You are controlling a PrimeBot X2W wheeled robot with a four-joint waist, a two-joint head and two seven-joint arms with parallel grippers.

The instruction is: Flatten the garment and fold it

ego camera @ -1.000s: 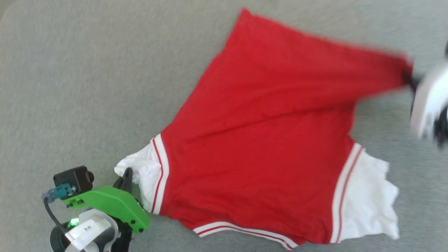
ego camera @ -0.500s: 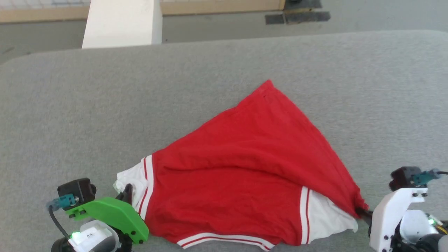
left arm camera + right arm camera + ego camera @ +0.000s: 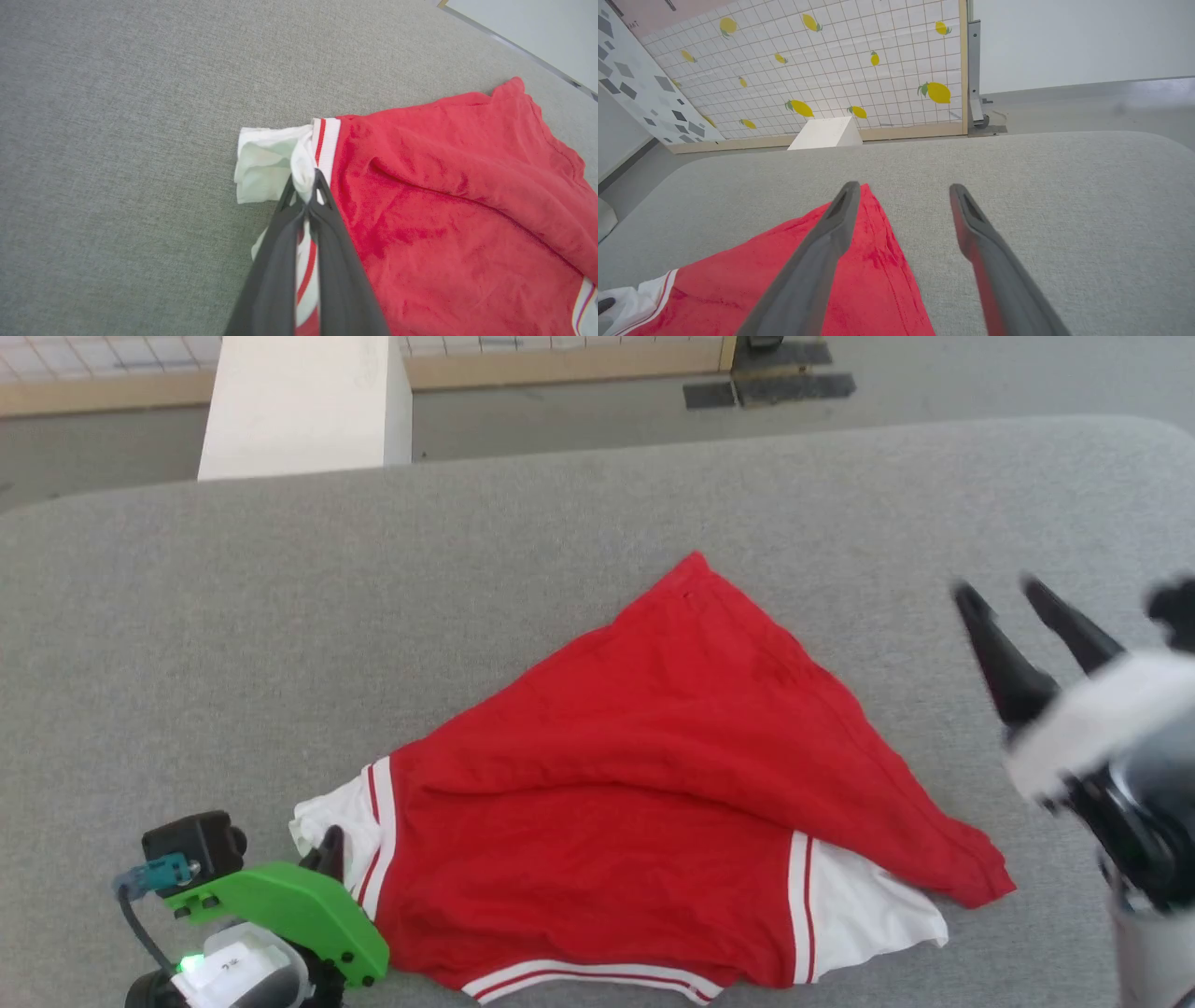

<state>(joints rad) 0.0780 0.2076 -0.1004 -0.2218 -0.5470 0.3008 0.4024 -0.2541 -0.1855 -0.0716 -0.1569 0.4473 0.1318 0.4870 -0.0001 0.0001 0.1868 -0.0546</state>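
Two long dark fingers of the left gripper (image 3: 306,186) are clamped together on the bunched white sleeve (image 3: 261,163) of the red jersey-style T-shirt with striped trim (image 3: 653,784), seemingly to pin that corner while the cloth gets spread; the shirt lies rumpled on the grey felt-like table (image 3: 280,616), one red flap folded diagonally across its body; the right gripper (image 3: 996,590) hovers off the shirt's right side, above the table, jaws wide apart and empty, fingers nearly level.

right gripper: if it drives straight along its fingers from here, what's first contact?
Likely the board beyond the table. The open right gripper aims out over the table's far edge; depth is unclear, so whether it would clear the cloth can't be told.
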